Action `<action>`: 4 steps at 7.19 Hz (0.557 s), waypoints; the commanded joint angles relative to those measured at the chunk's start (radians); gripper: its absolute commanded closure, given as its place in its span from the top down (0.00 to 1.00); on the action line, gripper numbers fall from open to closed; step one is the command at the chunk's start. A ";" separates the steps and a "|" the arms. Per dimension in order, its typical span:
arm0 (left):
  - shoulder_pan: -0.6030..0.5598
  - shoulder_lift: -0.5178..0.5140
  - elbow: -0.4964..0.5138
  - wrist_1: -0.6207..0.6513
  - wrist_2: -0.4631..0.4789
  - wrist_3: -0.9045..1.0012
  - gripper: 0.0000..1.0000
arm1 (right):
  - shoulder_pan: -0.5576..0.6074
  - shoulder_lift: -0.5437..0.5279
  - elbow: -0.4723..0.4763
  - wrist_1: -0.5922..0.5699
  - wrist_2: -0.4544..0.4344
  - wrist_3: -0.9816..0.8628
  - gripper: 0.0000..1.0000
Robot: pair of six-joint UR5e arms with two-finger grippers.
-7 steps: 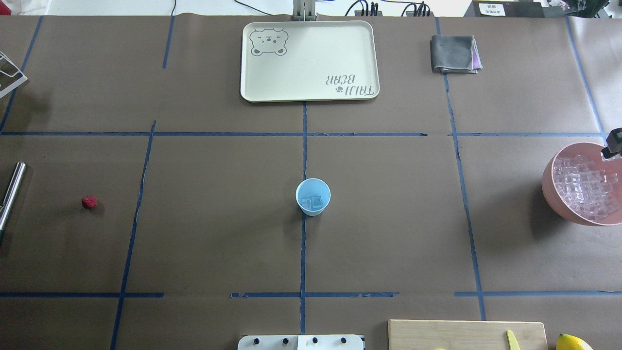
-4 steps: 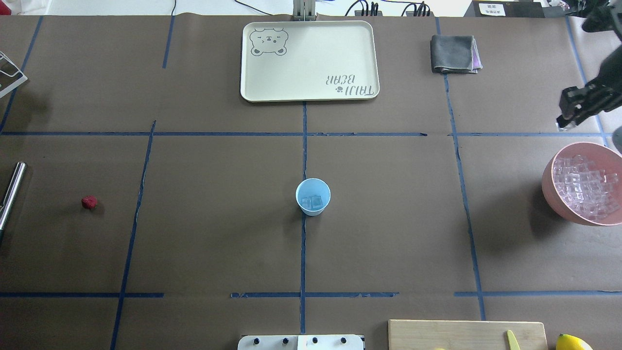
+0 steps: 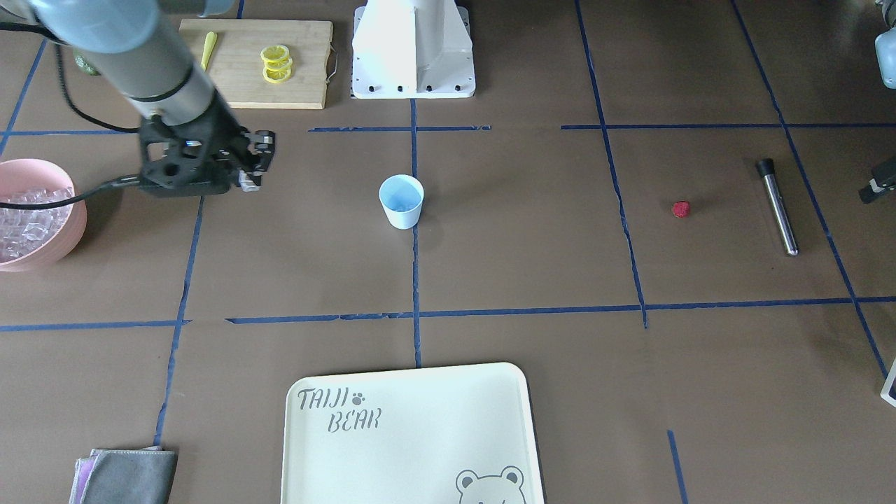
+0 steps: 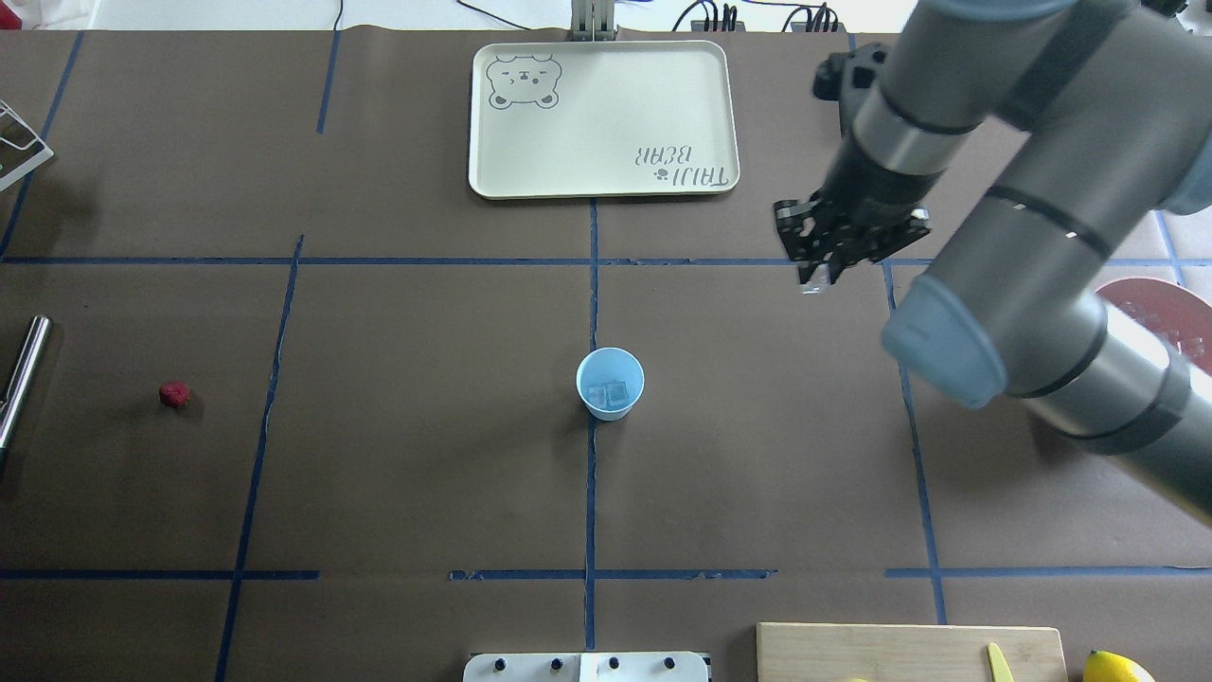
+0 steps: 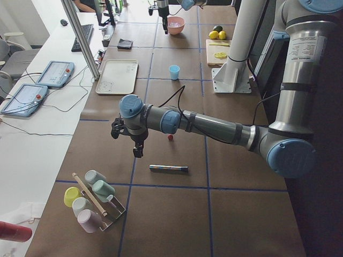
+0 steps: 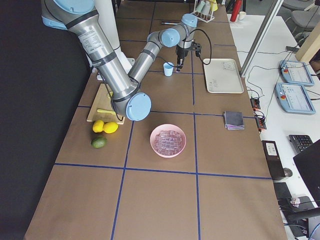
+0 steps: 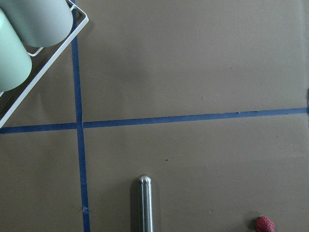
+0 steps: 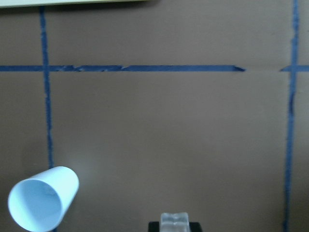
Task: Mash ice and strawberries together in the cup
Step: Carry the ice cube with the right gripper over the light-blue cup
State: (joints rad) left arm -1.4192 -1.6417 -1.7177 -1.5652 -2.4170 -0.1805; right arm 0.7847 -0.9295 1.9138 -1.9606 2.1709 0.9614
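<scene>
Cup (image 4: 610, 383): middle of the counter (image 4: 426, 474) before you, ice (image 4: 607, 393) inside.
Strawberry (image 4: 174, 394): well to the cup's robot-left, rod (image 4: 21, 374) beyond it.
Tray (image 4: 602, 118): in front of the cup, nearest you.
Bowl (image 3: 42, 260): robot's right end, ice inside.
Right gripper (image 4: 816, 277): above the counter, between bowl and cup.

Worktop (image 4: 426, 474): brown paper cover, blue tape grid. Positions taken from the right pincer (image 4: 816, 278), which hangs over the right half.
- cup (image 4: 610, 384): upright on the centre tape line, left of the pincer, nearer the robot.
- cream tray (image 4: 606, 114): left, on the far side.
- grey cloth (image 3: 129, 476): beyond the pincer, folded.
- pink bowl (image 3: 35, 169): off to its right.
- wooden board (image 4: 900, 654): near edge.
- strawberry (image 4: 174, 394) and steel rod (image 4: 21, 379): far left, well apart from it.
</scene>
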 commanded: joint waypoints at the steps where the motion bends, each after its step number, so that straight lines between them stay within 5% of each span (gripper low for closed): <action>1: 0.023 -0.003 -0.002 -0.001 0.012 -0.016 1.00 | -0.198 0.168 -0.137 0.055 -0.153 0.247 0.00; 4: 0.046 -0.003 -0.014 -0.001 0.013 -0.042 1.00 | -0.277 0.222 -0.263 0.144 -0.215 0.306 0.01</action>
State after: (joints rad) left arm -1.3769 -1.6443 -1.7264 -1.5662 -2.4051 -0.2173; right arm 0.5294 -0.7263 1.7017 -1.8527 1.9723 1.2474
